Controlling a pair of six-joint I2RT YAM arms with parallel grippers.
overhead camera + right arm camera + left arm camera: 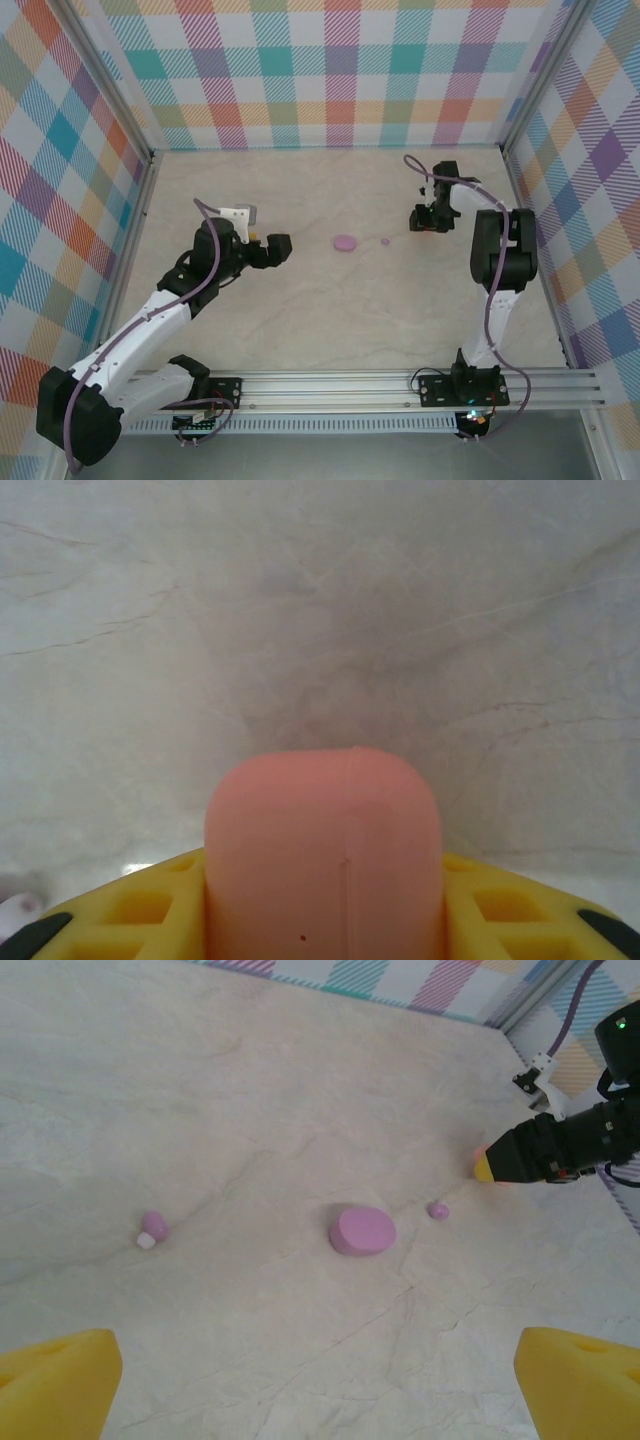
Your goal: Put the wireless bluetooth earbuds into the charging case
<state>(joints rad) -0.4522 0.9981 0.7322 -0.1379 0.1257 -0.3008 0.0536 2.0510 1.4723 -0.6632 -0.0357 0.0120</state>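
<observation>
Left claw [278, 247] spread wide and empty at mid-left of the top view, lilac case [345, 243] just right of it, one lilac earbud [385, 241] further right, judged nearer the right claw [428, 221], which pinches the salmon case [322, 855].

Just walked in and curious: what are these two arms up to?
The right gripper is closed on a salmon-orange case. The left gripper hangs open, holding nothing. A purple case lies on the table, a purple earbud to one side, a second earbud to the other, both loose.
</observation>
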